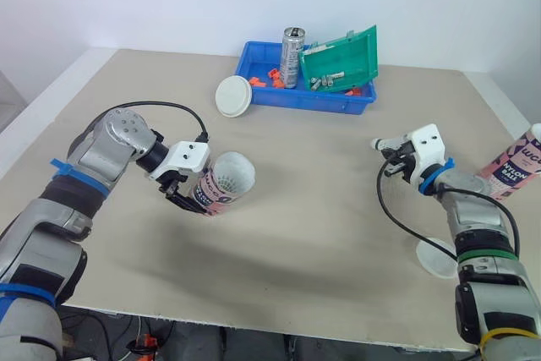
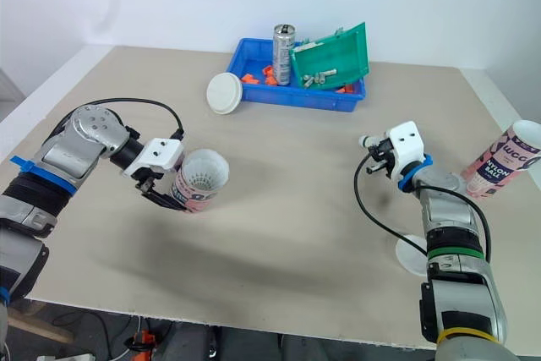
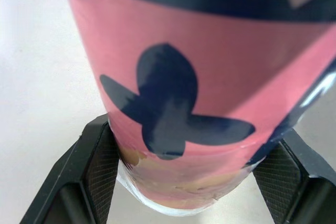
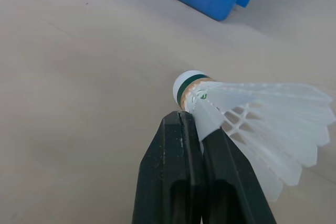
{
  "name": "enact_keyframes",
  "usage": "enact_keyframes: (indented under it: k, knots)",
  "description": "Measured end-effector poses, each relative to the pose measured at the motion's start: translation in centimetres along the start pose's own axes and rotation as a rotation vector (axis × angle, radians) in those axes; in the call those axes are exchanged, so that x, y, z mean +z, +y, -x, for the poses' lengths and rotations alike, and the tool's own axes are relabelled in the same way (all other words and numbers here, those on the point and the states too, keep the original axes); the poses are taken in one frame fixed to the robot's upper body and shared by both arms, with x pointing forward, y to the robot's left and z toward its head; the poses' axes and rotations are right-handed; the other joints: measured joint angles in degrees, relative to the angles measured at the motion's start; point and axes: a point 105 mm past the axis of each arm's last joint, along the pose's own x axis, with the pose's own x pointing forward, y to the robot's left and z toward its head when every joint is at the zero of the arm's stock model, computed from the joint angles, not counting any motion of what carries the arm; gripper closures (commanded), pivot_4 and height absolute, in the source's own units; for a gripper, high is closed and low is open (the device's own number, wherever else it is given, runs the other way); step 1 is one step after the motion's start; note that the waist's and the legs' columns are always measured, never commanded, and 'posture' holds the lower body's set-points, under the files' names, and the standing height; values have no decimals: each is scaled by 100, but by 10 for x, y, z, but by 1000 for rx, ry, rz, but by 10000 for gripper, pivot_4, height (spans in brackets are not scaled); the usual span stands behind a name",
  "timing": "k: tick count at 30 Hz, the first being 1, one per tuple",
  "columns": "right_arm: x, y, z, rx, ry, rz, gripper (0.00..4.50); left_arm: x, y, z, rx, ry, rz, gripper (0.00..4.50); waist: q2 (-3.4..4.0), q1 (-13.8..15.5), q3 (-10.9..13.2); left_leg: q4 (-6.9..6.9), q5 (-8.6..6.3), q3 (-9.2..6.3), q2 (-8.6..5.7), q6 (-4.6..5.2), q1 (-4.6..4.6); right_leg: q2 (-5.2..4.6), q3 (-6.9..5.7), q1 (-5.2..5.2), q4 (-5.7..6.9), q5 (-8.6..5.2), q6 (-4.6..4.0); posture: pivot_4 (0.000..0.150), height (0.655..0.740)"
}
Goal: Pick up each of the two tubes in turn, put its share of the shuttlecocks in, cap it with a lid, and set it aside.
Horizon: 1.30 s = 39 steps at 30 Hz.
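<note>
- my left gripper (image 1: pixel 188 199) is clamped on the pink tube (image 1: pixel 221 185). one black finger (image 3: pixel 100 166) is pressed to each side of it, low down near its base.
- that tube sits at about 8 o'clock on the table (image 1: pixel 321 209). it is tilted, with its open mouth leaning toward 2 o'clock, and the white mesh of a shuttlecock skirt shows inside the mouth.
- my right gripper (image 4: pixel 193 135) is pressed together on a shuttlecock (image 4: pixel 247 119), pinching the edge of its white skirt just behind the cork.
- the cork, with its green band, points toward 10 o'clock, and the shuttlecock is held above the table at about 3 o'clock.
- the second tube (image 1: pixel 517 162) is just beyond my right wrist at the 3 o'clock edge. it is tilted, with its white-rimmed top toward 1 o'clock.
- one white lid (image 1: pixel 438 258) lies flat on the table at about 5 o'clock, partly under my right forearm.
- another white lid (image 1: pixel 233 95) leans against the 9 o'clock end of the blue bin (image 1: pixel 321 101).
- the bin stands at 12 o'clock, well apart from both grippers. it holds an upright metal can (image 1: pixel 292 57), a tilted green tray (image 1: pixel 342 57) and small orange pieces.
</note>
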Motion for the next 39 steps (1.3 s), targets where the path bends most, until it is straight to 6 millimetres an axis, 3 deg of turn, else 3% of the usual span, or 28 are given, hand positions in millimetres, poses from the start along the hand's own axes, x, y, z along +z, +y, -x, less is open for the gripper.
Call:
enact_keyframes:
  k: [2,4,7,9,10,12,20,26,30,32,35,39]
  knots:
    - [9,3,10,25,-41,50,44591,0,0,0,0,1,-3,11253,4,0,2,-1,0,1,-1,0,-3,0,4,-4,0,0,1,1500,7061]
    - [33,4,16,47,-112,110,44591,-1,-1,2,1,6,-2,11253,14,-10,5,-1,0,2,-1,0,-2,0,6,-4,0,0,9,1500,7061]
    - [93,27,35,167,-290,233,44591,-1,-1,2,1,10,-4,11253,34,-13,7,-1,0,-1,2,0,2,4,3,-3,2,0,12,1500,7061]
    - [135,67,58,370,-399,350,44591,0,-1,1,0,9,-5,11253,41,-10,8,-3,0,-3,6,0,2,6,-1,-4,4,-4,6,1500,7061]
    - [146,81,66,432,-430,389,44591,0,-1,1,0,9,-6,11253,39,-9,6,-4,0,-5,8,0,2,6,-4,-1,3,-5,5,1500,7061]
    - [168,127,92,653,-502,497,44591,1,0,-1,1,3,-9,11253,28,4,3,-1,-1,-8,9,-2,3,4,-10,4,1,-20,-17,1500,7061]
    - [191,181,98,923,-544,679,44591,1,2,-1,8,-1,-5,11253,21,13,3,12,0,6,10,-2,1,-3,-8,-3,-4,-10,-26,1500,7061]
    - [181,209,79,1030,-520,730,44591,2,2,-2,6,-11,-2,11253,21,35,3,11,-1,4,7,-2,-12,-4,-7,-9,-2,-13,-24,1500,7061]
    - [180,225,73,1102,-493,804,32382,2,2,-2,8,-14,-2,11253,21,41,3,10,0,-4,8,-2,-13,-3,-16,-8,0,-15,-24,1500,7061]
    - [177,227,71,1129,-465,814,21561,2,3,-2,9,-13,-2,11253,21,42,3,13,0,-1,8,-3,-13,-4,-15,-7,-1,-14,-24,1500,7061]
    - [182,229,74,1165,-466,807,9375,2,3,-2,9,-11,-2,11253,21,41,3,13,1,-2,10,-3,-13,-3,-18,-7,0,-13,-25,1500,7061]
    - [201,218,80,1163,-527,707,9375,2,3,-2,9,-12,-2,11253,21,42,3,13,1,-4,9,-3,-13,-4,-18,-5,0,-12,-25,1500,7061]
